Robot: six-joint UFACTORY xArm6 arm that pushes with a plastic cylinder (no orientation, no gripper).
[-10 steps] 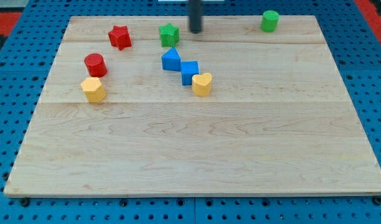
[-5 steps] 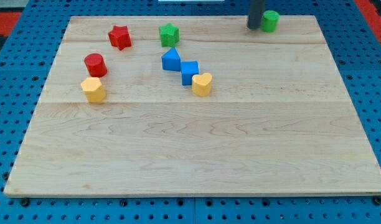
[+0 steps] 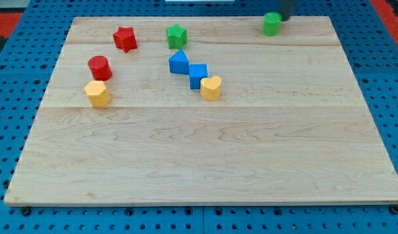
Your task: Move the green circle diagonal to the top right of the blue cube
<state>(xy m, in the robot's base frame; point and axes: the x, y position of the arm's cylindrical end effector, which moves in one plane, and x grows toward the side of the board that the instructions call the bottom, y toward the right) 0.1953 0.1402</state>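
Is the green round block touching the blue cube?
No, the green circle sits apart near the view's top right, far from the blue cube.

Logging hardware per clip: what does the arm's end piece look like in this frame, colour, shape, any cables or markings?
Only a short stub of my tip shows at the view's top edge: a straight, dark grey to black rod, plain, with no cables, labels or markings visible. The rest of the arm is out of frame. The stub sits just to the view's upper right of the green circle.
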